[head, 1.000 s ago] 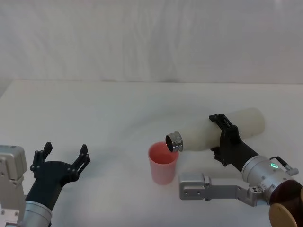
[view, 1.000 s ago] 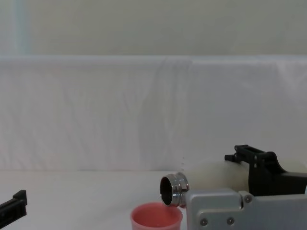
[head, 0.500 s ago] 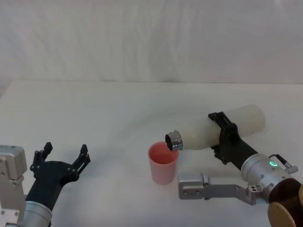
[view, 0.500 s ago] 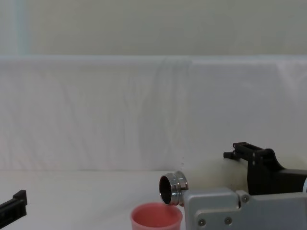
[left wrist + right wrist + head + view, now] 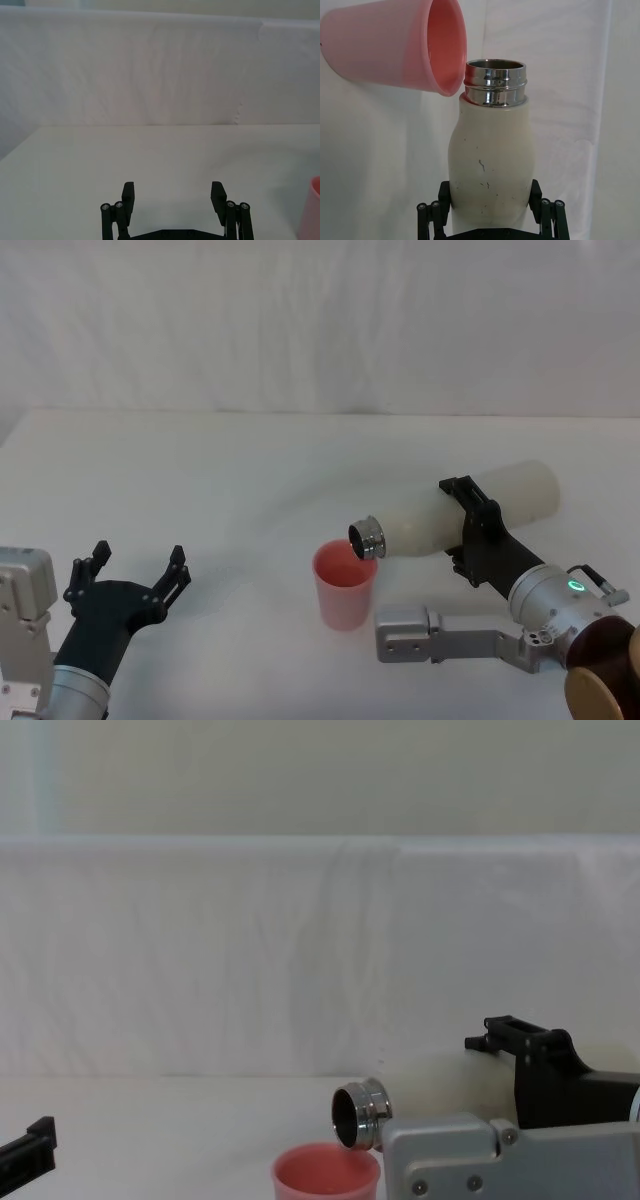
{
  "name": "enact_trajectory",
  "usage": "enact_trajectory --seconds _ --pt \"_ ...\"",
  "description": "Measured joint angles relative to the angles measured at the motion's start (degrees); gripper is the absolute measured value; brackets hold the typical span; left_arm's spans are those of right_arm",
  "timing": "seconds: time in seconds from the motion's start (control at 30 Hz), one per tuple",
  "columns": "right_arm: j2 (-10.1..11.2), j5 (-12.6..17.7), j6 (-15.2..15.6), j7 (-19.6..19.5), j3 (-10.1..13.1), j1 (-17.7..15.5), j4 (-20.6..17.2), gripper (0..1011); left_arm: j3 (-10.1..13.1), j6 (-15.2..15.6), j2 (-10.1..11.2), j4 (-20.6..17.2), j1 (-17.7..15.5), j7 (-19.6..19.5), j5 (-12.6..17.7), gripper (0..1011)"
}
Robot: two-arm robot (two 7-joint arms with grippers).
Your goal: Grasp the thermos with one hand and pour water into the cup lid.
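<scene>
Barely moving now, thermos mouth hangs over cup lid at frame centre; my right gripper clamps its body. Tilt slowly, keeping the neck above the rim.

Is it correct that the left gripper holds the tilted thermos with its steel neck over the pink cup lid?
Not quite: the right gripper holds the thermos, as the head view shows. The left gripper is open at the table's near left. The neck is indeed over the pink cup lid.
</scene>
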Motion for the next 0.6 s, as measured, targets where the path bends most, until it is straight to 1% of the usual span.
enact_trajectory --seconds 0.6 --pt "0.36 -0.77 -0.01 0.32 -0.39 0.16 -0.21 955 0.0 0.0 0.0 0.0 0.0 0.0 0.0 1001"
